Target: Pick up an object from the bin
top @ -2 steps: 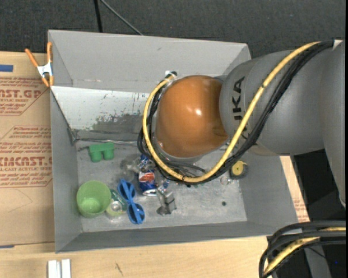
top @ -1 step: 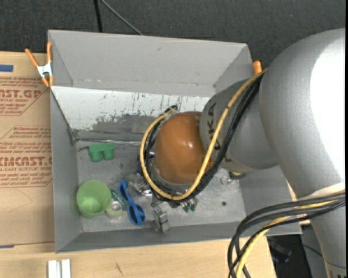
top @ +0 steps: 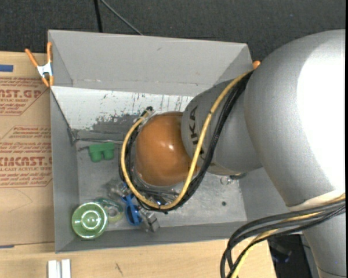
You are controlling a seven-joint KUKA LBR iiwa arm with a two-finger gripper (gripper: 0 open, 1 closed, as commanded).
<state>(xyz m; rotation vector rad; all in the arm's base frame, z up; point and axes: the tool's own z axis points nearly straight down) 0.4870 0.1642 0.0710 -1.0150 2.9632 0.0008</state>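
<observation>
Gripper (top: 146, 212) sits low in the bin, near the bottom wall in the view and left of centre. It is mostly hidden under the orange cover (top: 159, 149) on the wrist (open or closed: cannot tell from this angle). Right at its lower-left edge lies a small blue plastic piece (top: 130, 207), the nearest thing. It is touching or just beside the gripper; cannot tell whether it is gripped. Just left of that is a small tangle of grey and clear bits (top: 113, 191) (too small to make out). Further left, in the bottom-left corner, a round green disc (top: 89, 219) with a pale ring in its middle lies flat on the floor. A green block (top: 101, 151) lies well apart from these, higher up by the left wall, below the scuffed back slope. Yellow and black cables (top: 127, 155) loop round the orange cover down to the gripper. The big grey arm (top: 301, 114) comes in from the right, covering the right half of the bin (top: 145, 59).
</observation>
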